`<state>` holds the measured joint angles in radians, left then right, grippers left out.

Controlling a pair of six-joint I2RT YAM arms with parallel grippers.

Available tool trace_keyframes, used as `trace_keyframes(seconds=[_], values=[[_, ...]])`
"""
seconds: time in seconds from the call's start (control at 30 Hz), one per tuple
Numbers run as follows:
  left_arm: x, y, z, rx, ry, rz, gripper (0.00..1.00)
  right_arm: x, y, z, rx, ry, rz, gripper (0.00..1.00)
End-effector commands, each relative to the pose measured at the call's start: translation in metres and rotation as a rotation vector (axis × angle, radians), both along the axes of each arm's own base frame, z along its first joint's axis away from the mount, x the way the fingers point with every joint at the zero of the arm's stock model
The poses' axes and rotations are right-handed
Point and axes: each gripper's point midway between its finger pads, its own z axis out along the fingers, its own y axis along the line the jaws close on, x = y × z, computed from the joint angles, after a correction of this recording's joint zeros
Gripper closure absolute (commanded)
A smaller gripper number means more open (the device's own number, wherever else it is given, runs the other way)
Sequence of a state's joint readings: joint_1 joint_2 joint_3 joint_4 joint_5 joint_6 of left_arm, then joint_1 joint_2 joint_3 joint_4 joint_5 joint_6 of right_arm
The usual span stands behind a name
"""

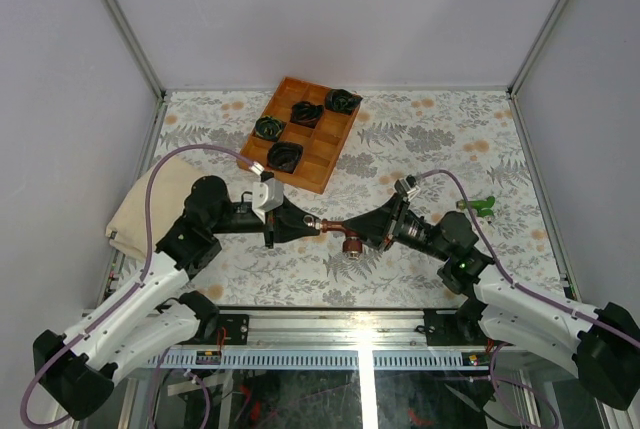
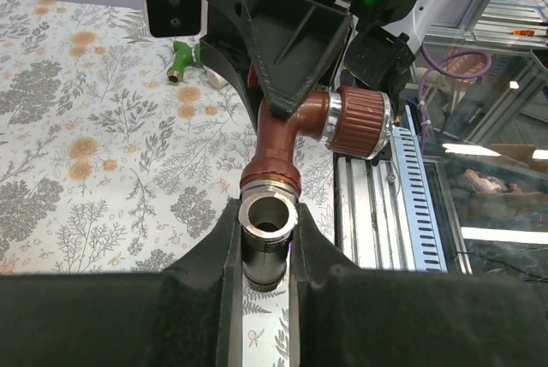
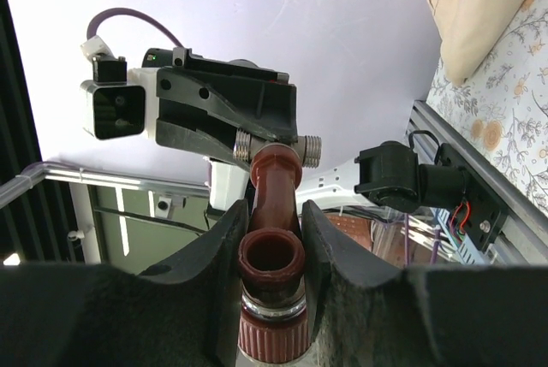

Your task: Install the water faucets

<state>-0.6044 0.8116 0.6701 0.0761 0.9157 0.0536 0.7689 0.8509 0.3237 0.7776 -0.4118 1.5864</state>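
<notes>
The dark red-brown faucet (image 1: 340,232) hangs in the air above the middle of the table, held from both sides. My left gripper (image 1: 312,221) is shut on its silvery threaded end (image 2: 267,217). My right gripper (image 1: 368,232) is shut on its red-brown body (image 3: 274,183), with the ribbed knob (image 2: 360,121) next to the fingers. The left wrist view shows the faucet's elbow (image 2: 278,140) running from my left gripper (image 2: 267,239) up to the right gripper (image 2: 282,50). The bright green faucet (image 1: 480,205) lies on the table at the right, also in the left wrist view (image 2: 182,57).
A wooden tray (image 1: 325,149) with several black-and-green coiled bundles stands at the back centre. A beige cloth bag (image 1: 150,204) lies at the left edge. A small white piece (image 2: 216,81) lies near the green faucet. The metal rail (image 1: 360,354) runs along the near edge.
</notes>
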Motion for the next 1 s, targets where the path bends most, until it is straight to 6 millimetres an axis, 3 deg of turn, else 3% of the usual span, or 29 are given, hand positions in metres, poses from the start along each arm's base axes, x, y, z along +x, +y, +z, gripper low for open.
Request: trace_keyframes(seconds=[0.0,0.07,0.1,0.23,0.3,0.4,0.47,0.57,0.63,0.83,0.9,0.97], values=[[0.003,-0.004,0.011,-0.019,-0.055,0.015,1.00,-0.004,-0.005,0.033,0.126,-0.055,-0.012,1.00],[0.006,-0.002,0.013,-0.022,-0.066,0.048,1.00,-0.003,-0.006,0.031,0.125,-0.044,-0.013,1.00],[0.009,-0.001,0.015,-0.029,-0.071,0.067,1.00,-0.003,-0.005,0.030,0.118,-0.041,-0.013,0.95],[0.014,-0.002,0.029,-0.078,-0.016,0.117,1.00,-0.003,-0.007,0.030,0.088,-0.099,-0.035,0.42],[0.013,-0.005,0.032,-0.081,0.030,0.100,1.00,0.004,-0.010,0.024,0.006,-0.202,-0.102,0.30],[0.008,-0.008,0.036,-0.087,0.081,0.067,1.00,0.023,-0.023,0.013,-0.197,-0.388,-0.253,0.24],[0.004,-0.006,0.036,-0.085,0.120,0.048,1.00,0.040,-0.043,0.007,-0.363,-0.520,-0.386,0.24],[0.003,-0.002,0.036,-0.092,0.192,0.048,1.00,0.051,-0.068,0.016,-0.498,-0.765,-0.523,0.21],[0.002,0.002,0.038,-0.106,0.233,0.046,1.00,0.044,-0.075,0.028,-0.525,-1.013,-0.549,0.18],[0.003,0.011,0.044,-0.106,0.344,0.047,1.00,0.011,-0.068,0.028,-0.636,-1.694,-0.411,0.09],[0.002,0.010,0.045,-0.096,0.377,0.031,1.00,-0.002,-0.062,0.025,-0.635,-1.892,-0.329,0.07],[-0.001,0.008,0.045,-0.089,0.410,0.005,1.00,-0.007,-0.057,0.020,-0.641,-1.984,-0.253,0.06]])
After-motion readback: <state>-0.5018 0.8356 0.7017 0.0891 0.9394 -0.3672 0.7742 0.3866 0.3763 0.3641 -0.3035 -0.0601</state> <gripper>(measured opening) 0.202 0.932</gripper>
